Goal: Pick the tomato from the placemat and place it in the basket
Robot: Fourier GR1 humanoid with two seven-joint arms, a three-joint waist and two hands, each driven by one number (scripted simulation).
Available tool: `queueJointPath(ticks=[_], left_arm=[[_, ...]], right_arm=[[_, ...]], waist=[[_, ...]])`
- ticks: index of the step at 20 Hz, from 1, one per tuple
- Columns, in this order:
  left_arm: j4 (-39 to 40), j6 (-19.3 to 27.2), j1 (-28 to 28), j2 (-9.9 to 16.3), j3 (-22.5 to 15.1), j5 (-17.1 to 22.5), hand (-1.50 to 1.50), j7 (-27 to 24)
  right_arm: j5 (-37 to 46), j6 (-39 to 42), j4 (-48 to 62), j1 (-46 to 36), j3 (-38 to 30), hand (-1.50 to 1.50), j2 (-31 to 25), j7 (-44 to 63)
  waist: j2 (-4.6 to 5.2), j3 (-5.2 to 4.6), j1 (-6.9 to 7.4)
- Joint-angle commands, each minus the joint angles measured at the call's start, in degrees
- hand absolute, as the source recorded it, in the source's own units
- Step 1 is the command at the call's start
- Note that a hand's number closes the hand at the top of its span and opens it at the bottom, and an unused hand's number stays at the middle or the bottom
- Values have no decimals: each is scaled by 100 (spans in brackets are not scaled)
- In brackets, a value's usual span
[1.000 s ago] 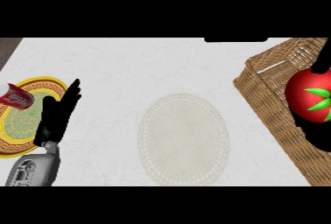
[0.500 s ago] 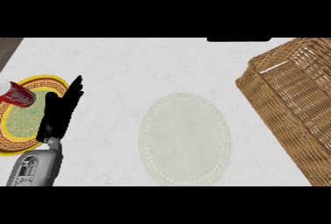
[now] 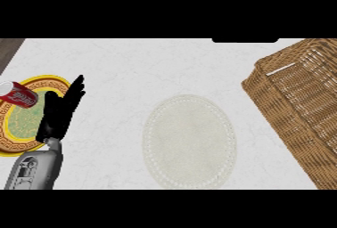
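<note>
Single head view, steeply down onto the counter, fairly near.

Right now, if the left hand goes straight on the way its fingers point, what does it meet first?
Nothing that shows: the left hand points up-view, slightly right, over bare counter. The plate and can lie to its left. Height is unclear.

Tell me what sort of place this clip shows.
Probably a kitchen counter: a pale marbled worktop set with an oval placemat, a wicker basket at the right, and a patterned plate with a red can on it beside the left hand.
</note>
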Motion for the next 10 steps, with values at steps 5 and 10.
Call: queueJointPath(ticks=[5,10], left_arm=[[-233,10,-81,-1,-37,-70,0,288],[-221,150,186,-299,-208,-153,0,16]], right_arm=[[373,-1027,1043,531,290,150,359,-859],[2,-853,1565,553,-79,-150,530,-559]], waist=[[0,1,25],[-10,-1,5]])
